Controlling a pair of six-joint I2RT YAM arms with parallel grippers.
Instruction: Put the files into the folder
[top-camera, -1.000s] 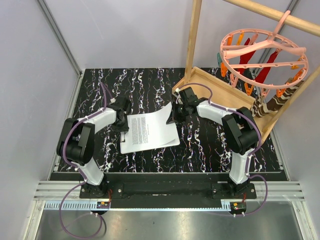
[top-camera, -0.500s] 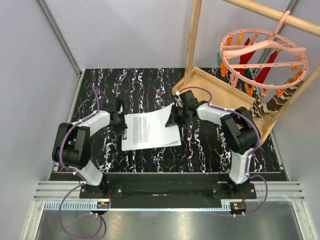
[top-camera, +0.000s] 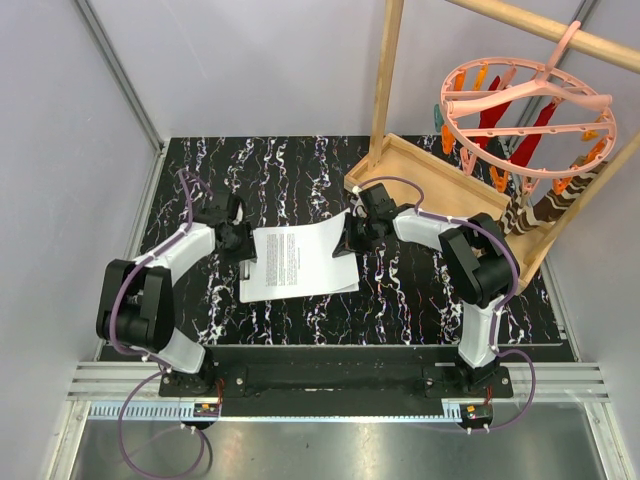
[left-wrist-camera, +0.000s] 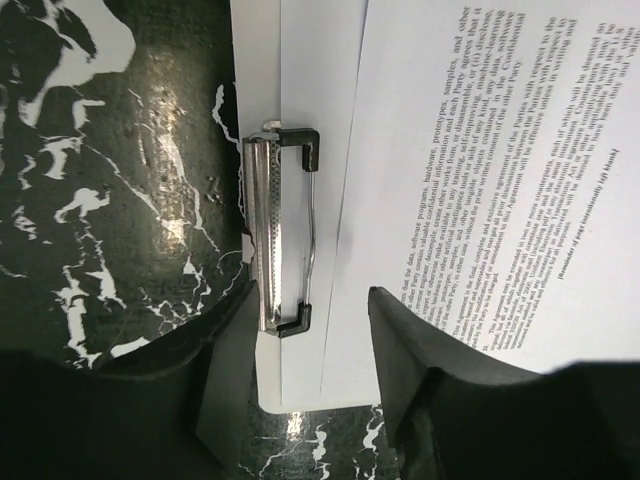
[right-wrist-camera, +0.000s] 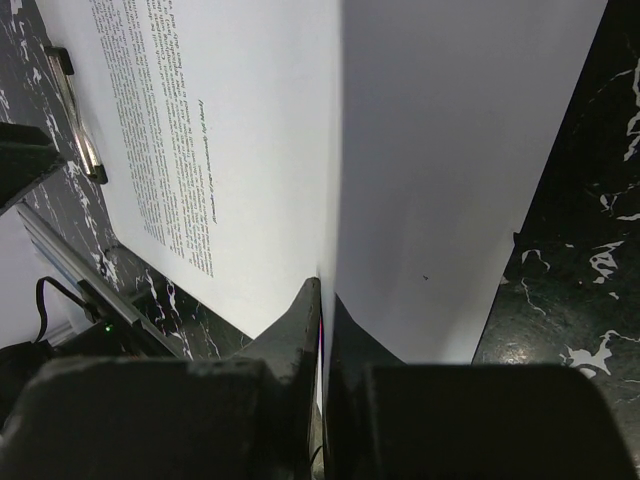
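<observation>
The folder (top-camera: 262, 290) is a white board lying flat on the black marble table, its metal clip (top-camera: 248, 262) on the left short edge. A printed sheet (top-camera: 295, 258) lies on it, its right edge lifted. My right gripper (top-camera: 350, 237) is shut on that lifted edge; the right wrist view shows the jaws (right-wrist-camera: 322, 292) pinched on the sheet (right-wrist-camera: 220, 130). My left gripper (top-camera: 238, 238) is open just by the clip. In the left wrist view its fingers (left-wrist-camera: 315, 310) straddle the near end of the clip (left-wrist-camera: 282, 230), with the sheet (left-wrist-camera: 480, 160) short of the clip on the board (left-wrist-camera: 310, 90).
A shallow wooden tray (top-camera: 440, 180) stands at the back right behind the right arm. A wooden rack post (top-camera: 385, 80) rises from it, carrying a pink ring hanger with clothes pegs (top-camera: 520, 110). Grey walls bound the table's left and back.
My left arm has swung its elbow outward to the left, and the gripper has shifted slightly by the clip. The right gripper still holds the sheet's raised edge.
</observation>
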